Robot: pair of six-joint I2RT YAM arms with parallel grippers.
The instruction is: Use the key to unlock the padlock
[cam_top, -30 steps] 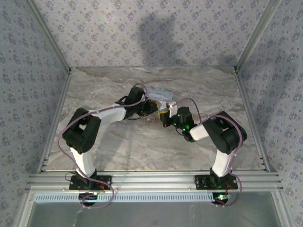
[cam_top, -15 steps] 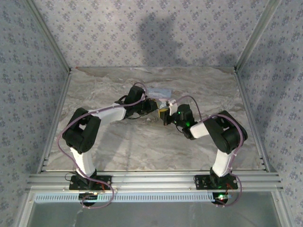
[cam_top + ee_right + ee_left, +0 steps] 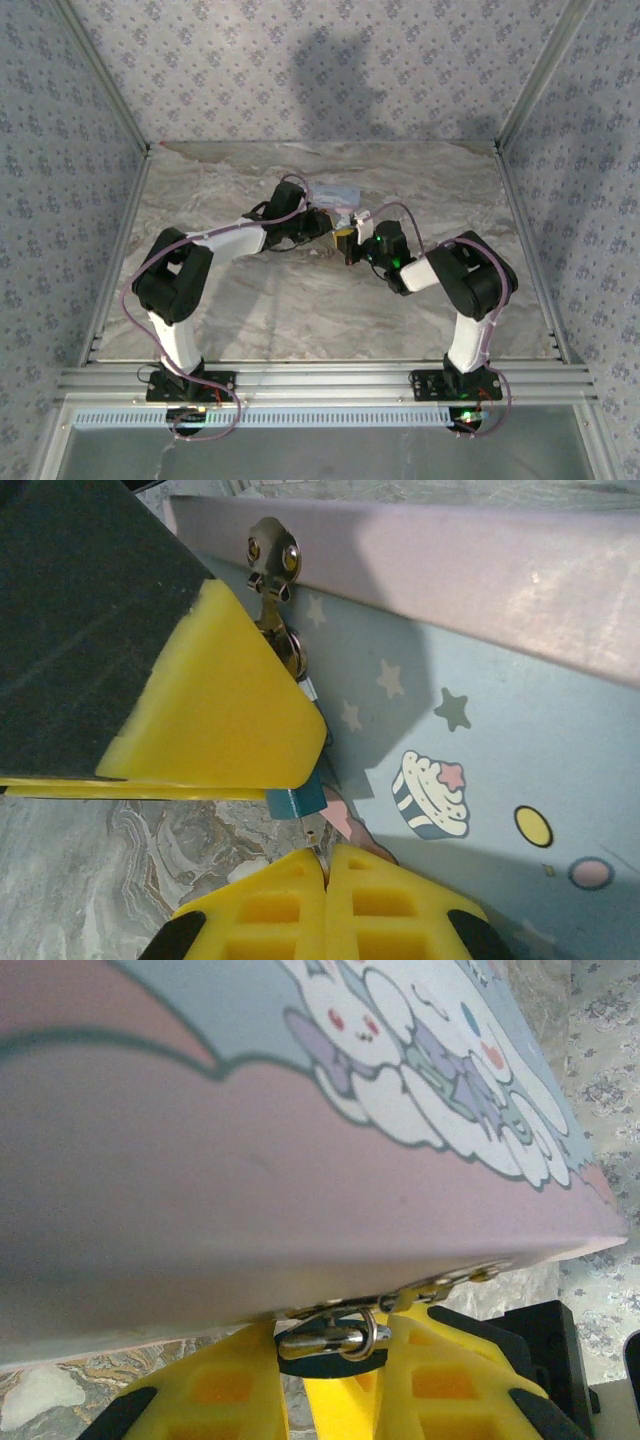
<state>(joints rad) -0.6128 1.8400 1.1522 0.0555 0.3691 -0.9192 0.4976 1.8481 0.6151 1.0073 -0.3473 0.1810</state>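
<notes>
Padlock (image 3: 296, 802) hangs from the hasp (image 3: 272, 552) on the tin (image 3: 480, 740) side wall. I read the left tool (image 3: 335, 1348) as clamped across the padlock against that wall. Close beside it, the right tool (image 3: 325, 860) has its pads pressed together on the key (image 3: 314, 832).

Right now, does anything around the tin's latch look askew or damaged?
Nothing stands out. The padlock hangs from the hasp on the tin, gripped by the left gripper; the right gripper is closed at its free end.
</notes>
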